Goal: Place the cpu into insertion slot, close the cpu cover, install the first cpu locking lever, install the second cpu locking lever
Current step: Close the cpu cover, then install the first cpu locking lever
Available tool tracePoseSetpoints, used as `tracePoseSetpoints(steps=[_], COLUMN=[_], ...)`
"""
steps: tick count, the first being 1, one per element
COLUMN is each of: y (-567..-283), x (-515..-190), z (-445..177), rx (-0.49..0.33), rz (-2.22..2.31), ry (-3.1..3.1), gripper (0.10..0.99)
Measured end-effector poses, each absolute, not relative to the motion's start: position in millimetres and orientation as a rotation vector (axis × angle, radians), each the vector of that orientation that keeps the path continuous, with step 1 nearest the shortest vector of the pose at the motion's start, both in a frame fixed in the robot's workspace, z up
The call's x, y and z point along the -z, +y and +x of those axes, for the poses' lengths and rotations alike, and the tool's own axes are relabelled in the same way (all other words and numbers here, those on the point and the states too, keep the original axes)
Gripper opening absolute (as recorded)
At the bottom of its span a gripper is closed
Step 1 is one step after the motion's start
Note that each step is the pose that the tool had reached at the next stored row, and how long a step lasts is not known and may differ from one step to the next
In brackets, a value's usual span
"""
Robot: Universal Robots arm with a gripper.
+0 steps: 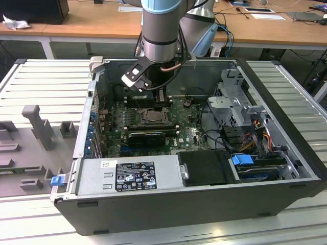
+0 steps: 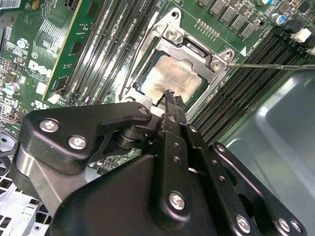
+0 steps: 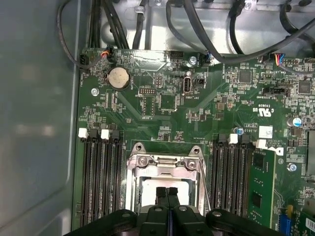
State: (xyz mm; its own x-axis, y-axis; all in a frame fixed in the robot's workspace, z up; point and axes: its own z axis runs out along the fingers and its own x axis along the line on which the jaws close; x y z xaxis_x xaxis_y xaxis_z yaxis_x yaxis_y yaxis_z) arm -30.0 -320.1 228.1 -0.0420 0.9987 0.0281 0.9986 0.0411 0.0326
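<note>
The cpu lies flat in the insertion slot, its pale face showing through the window of the cpu cover. The dull silver cover frame lies down over the chip. My gripper hangs just above the socket's edge, its two black fingertips pressed together with nothing between them. A thin wire lever runs out from one corner of the cover. Another lever runs along the side of the frame.
Long black memory slots flank the socket on both sides. A black graphics card lies in front of it. The grey case wall, cables, drive cage and power supply close the space in.
</note>
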Motion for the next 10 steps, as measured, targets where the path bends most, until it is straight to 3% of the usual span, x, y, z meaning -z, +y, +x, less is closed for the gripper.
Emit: tracePoseSetpoints(steps=[10], y=[-320.2], x=[-228.1], z=[-39.2], rx=[-0.068], rz=[2.173], ry=[2.265], gripper=[0.106])
